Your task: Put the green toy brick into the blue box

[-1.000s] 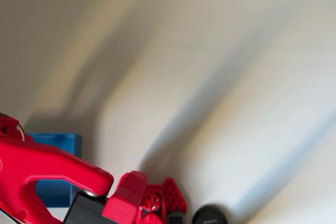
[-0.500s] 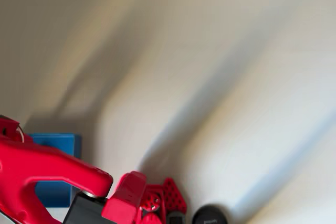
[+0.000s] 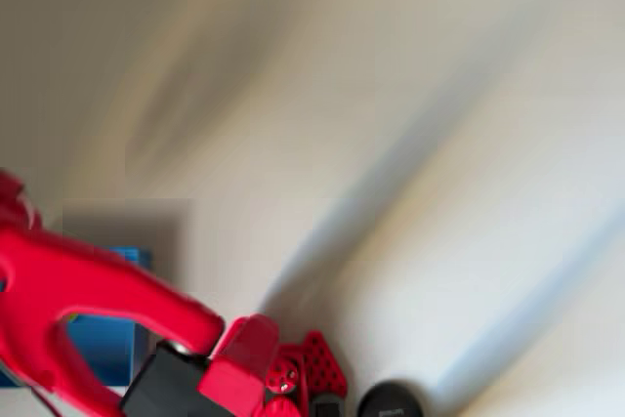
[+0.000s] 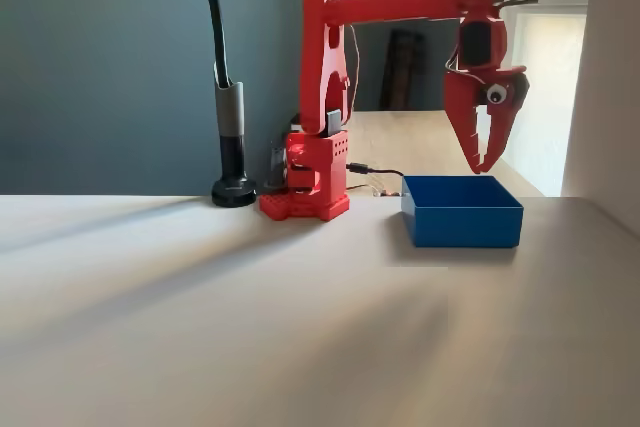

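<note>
We see the hand (image 4: 484, 162) hanging high above the blue box (image 4: 462, 211), fingers pointing down with their tips nearly together; a narrow gap shows higher up, and nothing sits between them. The green toy brick may be inside the box, hidden by its walls. The red arm (image 4: 400, 5) reaches across from its base (image 4: 306, 179) on the pale surface (image 4: 250, 317). A black pole (image 4: 228, 117) stands beside the base.
</note>
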`<state>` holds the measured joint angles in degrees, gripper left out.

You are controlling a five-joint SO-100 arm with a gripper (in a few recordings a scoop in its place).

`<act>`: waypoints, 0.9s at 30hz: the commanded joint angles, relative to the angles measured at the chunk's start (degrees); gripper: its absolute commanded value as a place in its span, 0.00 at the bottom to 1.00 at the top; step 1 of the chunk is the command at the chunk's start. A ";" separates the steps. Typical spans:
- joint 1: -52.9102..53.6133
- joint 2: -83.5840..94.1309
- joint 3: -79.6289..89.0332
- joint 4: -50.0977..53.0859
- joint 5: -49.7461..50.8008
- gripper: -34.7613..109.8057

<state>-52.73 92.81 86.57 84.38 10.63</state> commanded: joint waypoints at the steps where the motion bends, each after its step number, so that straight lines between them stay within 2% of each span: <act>1: 7.38 5.01 -4.13 0.26 -0.62 0.24; 12: 29.88 5.36 -3.69 -0.79 -4.75 0.24; 20: 44.21 6.15 1.93 -10.55 -8.44 0.24; 27: 47.11 19.60 12.66 -17.84 -9.14 0.24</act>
<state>-6.68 100.90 94.92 70.05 1.23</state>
